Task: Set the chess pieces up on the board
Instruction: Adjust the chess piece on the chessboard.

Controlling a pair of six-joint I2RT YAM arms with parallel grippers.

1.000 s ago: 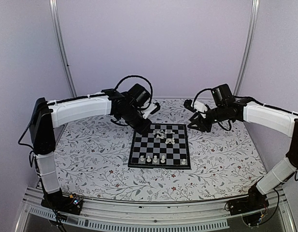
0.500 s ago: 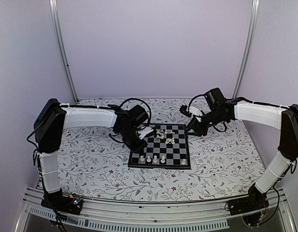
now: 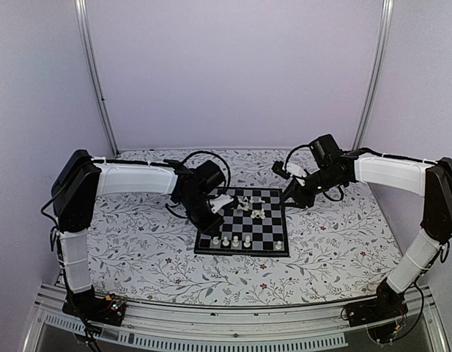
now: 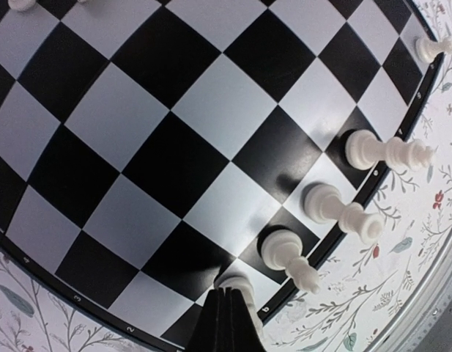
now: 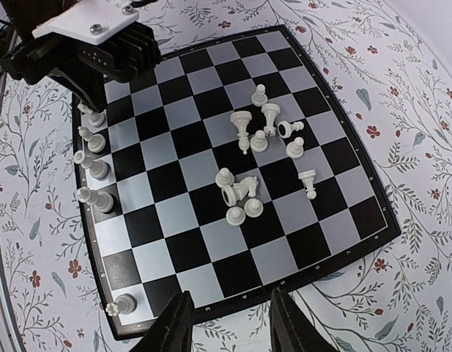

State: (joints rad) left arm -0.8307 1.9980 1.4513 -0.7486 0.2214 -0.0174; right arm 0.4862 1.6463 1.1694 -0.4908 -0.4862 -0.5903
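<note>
— Left gripper (image 4: 229, 295) has dropped to the board (image 5: 183, 251)'s corner, fingers pressed together at an edge-row piece (image 5: 94, 117).
— Right gripper (image 5: 229, 323) hovers parted, empty, beyond the board's opposite side. Its camera shows toppled pieces (image 5: 244, 194) mid-board, which the left wrist view misses.

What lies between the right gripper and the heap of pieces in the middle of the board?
Nothing but bare squares of the board; the right wrist view shows it.

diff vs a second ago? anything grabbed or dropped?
The left arm dropped and swung to the near-left corner of the board. The left gripper shut at the end piece of the near row; a real pinch is not visible. The right arm eased lower, and the right gripper is open and empty. Nothing was let go. The jumbled pieces and the board are unmoved.
</note>
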